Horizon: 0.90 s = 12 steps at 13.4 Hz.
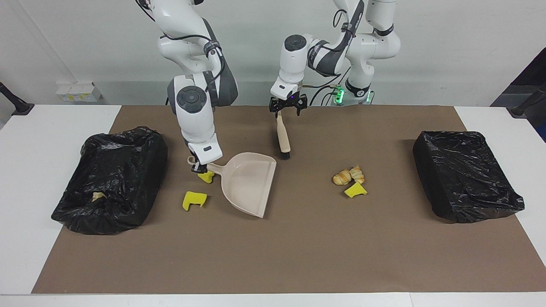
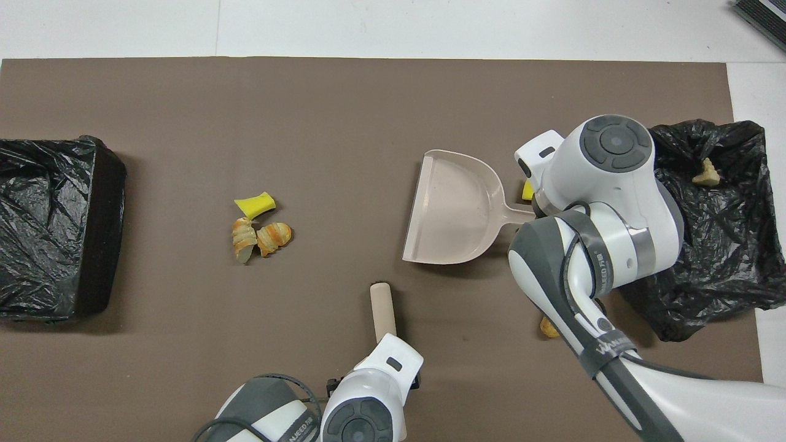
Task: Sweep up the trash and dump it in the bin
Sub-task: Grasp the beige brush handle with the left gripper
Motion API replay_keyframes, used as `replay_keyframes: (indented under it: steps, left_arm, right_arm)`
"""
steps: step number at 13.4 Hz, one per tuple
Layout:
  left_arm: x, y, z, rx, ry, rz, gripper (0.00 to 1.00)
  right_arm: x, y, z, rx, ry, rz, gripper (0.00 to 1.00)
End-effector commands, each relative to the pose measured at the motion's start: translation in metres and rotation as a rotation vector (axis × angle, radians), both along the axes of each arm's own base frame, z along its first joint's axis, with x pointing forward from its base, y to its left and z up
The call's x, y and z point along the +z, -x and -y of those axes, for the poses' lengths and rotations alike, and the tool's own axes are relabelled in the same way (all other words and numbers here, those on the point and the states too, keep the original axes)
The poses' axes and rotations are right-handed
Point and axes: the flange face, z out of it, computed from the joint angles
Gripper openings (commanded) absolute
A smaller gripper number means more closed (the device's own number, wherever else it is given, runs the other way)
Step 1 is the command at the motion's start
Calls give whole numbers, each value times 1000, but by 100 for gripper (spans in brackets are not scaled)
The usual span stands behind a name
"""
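Observation:
The beige dustpan (image 1: pixel 249 183) (image 2: pixel 454 215) is held up empty above the brown mat, and my right gripper (image 1: pixel 199 167) is shut on its handle. A yellow sponge chunk (image 1: pixel 207 176) (image 2: pixel 527 190) sits right beside that handle, and another (image 1: pixel 195 200) lies a little farther out. Two croissants (image 1: pixel 347 175) (image 2: pixel 264 238) and a third yellow chunk (image 1: pixel 355 190) (image 2: pixel 255 204) are clustered toward the left arm's end. The brush (image 1: pixel 282 136) (image 2: pixel 382 310) lies on the mat. My left gripper (image 1: pixel 288 111) hangs open just over its handle end.
One black-bagged bin (image 1: pixel 149 145) (image 2: pixel 724 258) stands at the right arm's end with a pale scrap (image 1: pixel 99 196) (image 2: pixel 706 174) inside. A second black-bagged bin (image 1: pixel 465 175) (image 2: pixel 49 227) stands at the left arm's end. A brown scrap (image 2: pixel 548 328) peeks out under the right arm.

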Motion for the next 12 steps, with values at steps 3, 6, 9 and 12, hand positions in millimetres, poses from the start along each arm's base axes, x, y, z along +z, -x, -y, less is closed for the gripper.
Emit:
replay_keyframes:
  steps: [3,6,9,12]
  left_arm:
    - [-12,22,9,-31,4,-4,100]
    - [-18,25,7,-37,12,9,100]
    - [-20,23,7,-30,28,15,100]
    - [-25,25,9,-38,28,-3,72]
  right_arm:
    - [1,17,1,51,8,24,0]
    - [-4,21,-3,75,34,23,0]
    - [-5,23,-5,81,31,29,0]
    - [-5,22,-3,75,32,29,0]
